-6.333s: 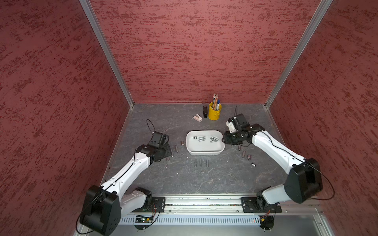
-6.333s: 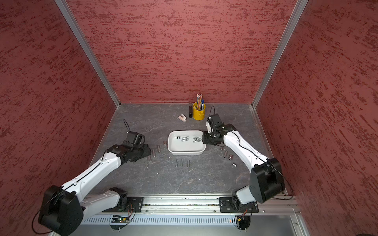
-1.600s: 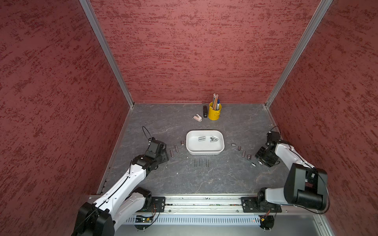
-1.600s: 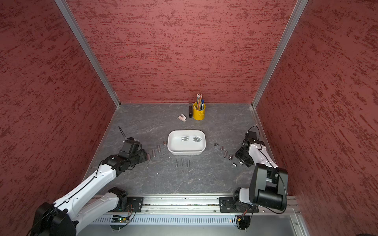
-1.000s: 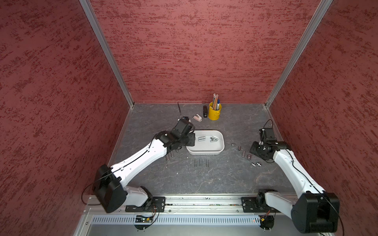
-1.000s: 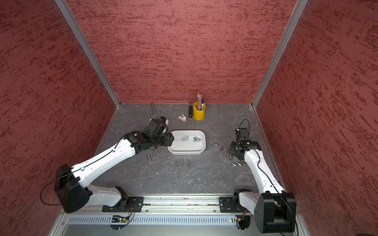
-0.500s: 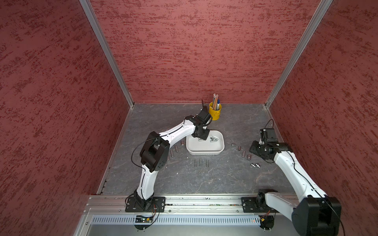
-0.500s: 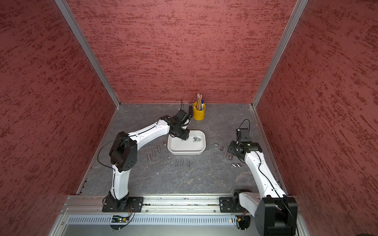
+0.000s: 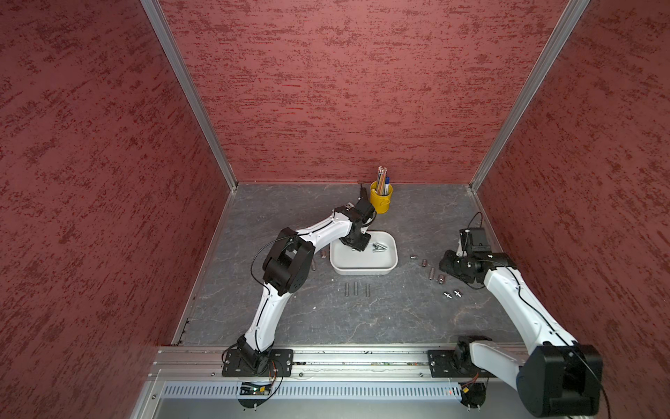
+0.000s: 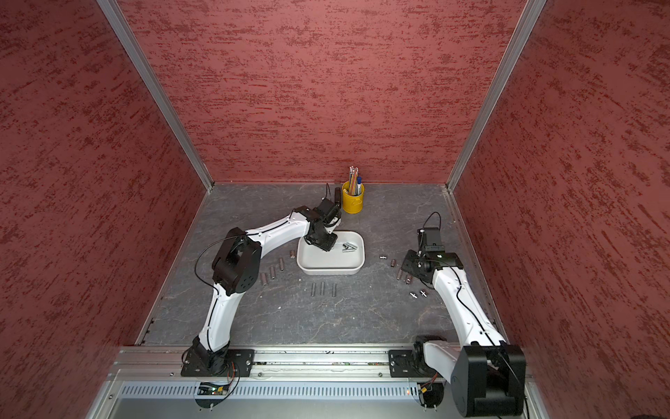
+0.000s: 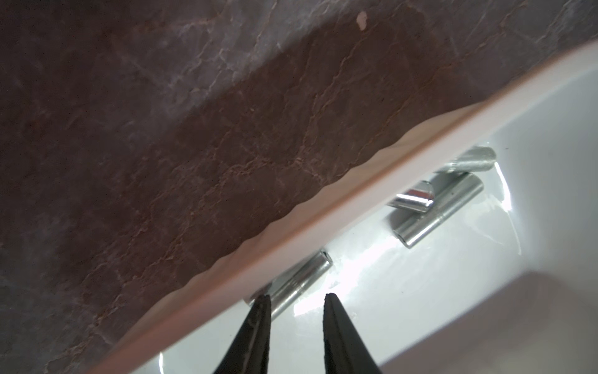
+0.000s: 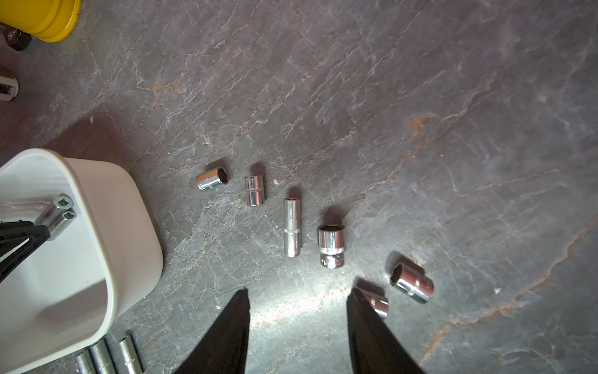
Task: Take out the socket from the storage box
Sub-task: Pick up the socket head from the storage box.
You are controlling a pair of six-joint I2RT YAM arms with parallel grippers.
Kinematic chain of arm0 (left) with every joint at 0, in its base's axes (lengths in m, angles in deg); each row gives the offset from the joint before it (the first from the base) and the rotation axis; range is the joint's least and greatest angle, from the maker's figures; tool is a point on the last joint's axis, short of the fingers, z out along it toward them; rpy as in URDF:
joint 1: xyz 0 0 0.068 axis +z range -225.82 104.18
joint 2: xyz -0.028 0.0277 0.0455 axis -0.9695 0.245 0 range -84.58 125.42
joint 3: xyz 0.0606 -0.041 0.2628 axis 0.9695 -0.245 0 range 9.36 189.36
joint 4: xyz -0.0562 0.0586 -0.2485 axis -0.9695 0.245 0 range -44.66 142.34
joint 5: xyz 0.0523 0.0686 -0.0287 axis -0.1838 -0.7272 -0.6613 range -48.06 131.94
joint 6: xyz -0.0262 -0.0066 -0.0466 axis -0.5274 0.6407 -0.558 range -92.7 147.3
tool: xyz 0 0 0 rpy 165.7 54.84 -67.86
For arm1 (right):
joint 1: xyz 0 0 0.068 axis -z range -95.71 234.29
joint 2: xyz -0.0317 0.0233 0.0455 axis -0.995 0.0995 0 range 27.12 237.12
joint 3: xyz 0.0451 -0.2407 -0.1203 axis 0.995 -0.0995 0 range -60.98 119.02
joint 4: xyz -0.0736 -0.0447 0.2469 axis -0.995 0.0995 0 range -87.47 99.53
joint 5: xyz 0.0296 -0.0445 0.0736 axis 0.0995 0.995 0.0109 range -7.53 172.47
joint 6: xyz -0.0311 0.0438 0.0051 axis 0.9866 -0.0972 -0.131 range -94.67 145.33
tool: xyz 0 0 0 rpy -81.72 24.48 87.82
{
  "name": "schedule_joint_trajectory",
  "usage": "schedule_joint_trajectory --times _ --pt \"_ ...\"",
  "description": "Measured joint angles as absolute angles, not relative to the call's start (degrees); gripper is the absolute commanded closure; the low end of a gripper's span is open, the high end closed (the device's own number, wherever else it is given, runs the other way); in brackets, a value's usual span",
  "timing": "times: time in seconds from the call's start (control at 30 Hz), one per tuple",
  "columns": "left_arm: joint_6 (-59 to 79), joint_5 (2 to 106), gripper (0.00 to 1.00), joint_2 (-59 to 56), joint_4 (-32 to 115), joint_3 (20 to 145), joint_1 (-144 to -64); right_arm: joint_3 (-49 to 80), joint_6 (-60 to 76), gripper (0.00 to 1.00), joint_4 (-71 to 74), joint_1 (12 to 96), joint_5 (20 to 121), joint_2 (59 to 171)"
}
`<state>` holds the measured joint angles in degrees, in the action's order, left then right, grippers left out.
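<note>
The white storage box (image 9: 362,270) (image 10: 330,270) stands mid-table. Several chrome sockets (image 9: 379,247) (image 10: 349,247) lie at its far right end. My left gripper (image 9: 357,248) (image 10: 325,246) reaches down into the box at its far side. In the left wrist view its fingers stand a narrow gap apart (image 11: 296,299), with one socket (image 11: 299,280) lying along the box wall (image 11: 323,207) just past the tips, pinched by neither. My right gripper (image 9: 445,265) (image 12: 297,291) hangs open over bare table to the right of the box, holding nothing.
Loose sockets (image 12: 293,226) lie on the table before the right gripper. Three long sockets (image 9: 357,289) lie in front of the box and more (image 10: 275,268) to its left. A yellow pen cup (image 9: 380,203) stands behind.
My left arm has swung from the box's left side over its far edge and down into it, and its jaws have narrowed. The right arm has moved right, away from the box.
</note>
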<state>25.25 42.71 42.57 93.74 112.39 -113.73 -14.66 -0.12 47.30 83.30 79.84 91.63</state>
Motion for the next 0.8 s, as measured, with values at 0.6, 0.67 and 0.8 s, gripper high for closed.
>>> schedule_joint_trajectory --times 0.6,0.67,0.8 --pt "26.3 40.7 0.74 46.0 93.0 115.8 -113.6 -14.7 0.2 0.49 46.9 83.3 78.4 92.4" --pt "26.3 40.9 0.74 46.0 93.0 115.8 -113.6 -14.7 0.3 0.49 46.9 83.3 78.2 92.5" --pt "26.1 41.4 0.68 46.7 92.9 115.8 -113.7 -14.7 0.3 0.49 46.8 83.3 77.8 92.6"
